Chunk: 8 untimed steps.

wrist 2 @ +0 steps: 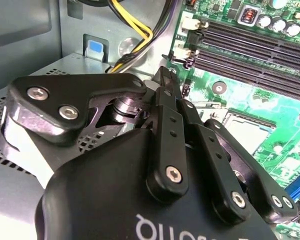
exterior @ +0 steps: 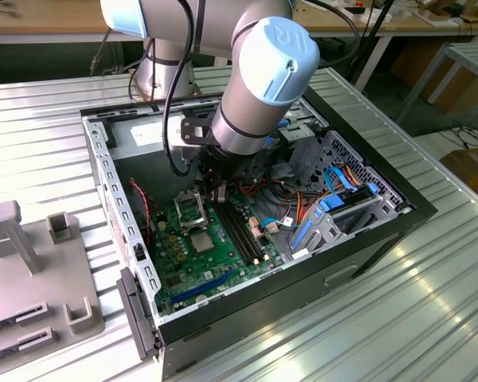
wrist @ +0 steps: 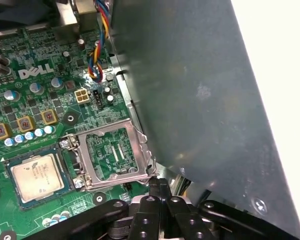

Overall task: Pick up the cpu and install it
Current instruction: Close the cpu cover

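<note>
The cpu point(wrist: 37, 174), a small square chip with a dull silvery top, lies flat in its socket on the green motherboard point(wrist: 40, 95). Beside it the hinged metal socket frame point(wrist: 115, 155) is swung open. In the first wrist view my gripper point(wrist: 157, 184) is shut, its tips pressed together with nothing between them, right at the outer edge of the open frame. In the exterior view the cpu point(exterior: 201, 241) sits below the raised frame point(exterior: 190, 208), and my gripper point(exterior: 215, 195) hangs just beyond it. The shut gripper point(wrist 2: 166, 75) also shows from behind in the second wrist view.
The grey steel case wall point(wrist: 200, 90) stands close beside the gripper. Long black memory slots point(exterior: 239, 231) run next to the socket. Coloured cables point(wrist: 96, 60) and a drive cage with blue parts point(exterior: 334, 207) crowd the case. Grey fixtures point(exterior: 32, 263) stand outside it.
</note>
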Available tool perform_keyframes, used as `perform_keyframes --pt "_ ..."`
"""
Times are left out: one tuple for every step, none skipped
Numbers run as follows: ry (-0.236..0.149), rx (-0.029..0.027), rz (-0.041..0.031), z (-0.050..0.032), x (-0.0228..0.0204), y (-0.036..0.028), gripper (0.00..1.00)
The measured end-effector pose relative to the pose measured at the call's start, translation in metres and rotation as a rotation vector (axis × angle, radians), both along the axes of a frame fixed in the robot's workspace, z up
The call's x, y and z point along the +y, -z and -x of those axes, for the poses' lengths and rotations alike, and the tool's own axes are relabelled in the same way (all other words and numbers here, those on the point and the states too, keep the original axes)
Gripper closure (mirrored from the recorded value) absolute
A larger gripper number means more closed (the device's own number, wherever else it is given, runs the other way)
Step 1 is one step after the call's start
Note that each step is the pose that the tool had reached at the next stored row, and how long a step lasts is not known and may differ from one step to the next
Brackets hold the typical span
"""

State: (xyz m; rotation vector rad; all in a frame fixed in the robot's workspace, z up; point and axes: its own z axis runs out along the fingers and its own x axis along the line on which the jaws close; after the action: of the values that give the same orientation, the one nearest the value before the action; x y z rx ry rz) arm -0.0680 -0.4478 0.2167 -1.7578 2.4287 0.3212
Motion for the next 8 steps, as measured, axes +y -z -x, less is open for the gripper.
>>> perform_keyframes --pt "0.000 -0.0001 -0.0004 0.0002 -0.0004 0.0000 0.89" --pt "0.000 0.0000 -0.0007 0.0004 -0.0009 -0.0001 0.89" --pt "0.000 0.0000 -0.0011 0.0006 -0.0014 -0.0002 0.89" --pt "0.000 0.0001 -0.0014 0.0007 -0.0018 -0.0005 0.89" --pt "0.000 0.0000 -0.0019 0.0007 -0.0022 -0.0008 0.89" --pt "0.000 0.0002 -0.0023 0.0007 -0.0025 -0.0013 0.89" --pt "0.000 0.0001 -0.0032 0.0008 -0.0028 -0.0018 0.89" --pt "0.000 0.0001 -0.0040 0.0008 -0.0030 -0.0025 0.89"
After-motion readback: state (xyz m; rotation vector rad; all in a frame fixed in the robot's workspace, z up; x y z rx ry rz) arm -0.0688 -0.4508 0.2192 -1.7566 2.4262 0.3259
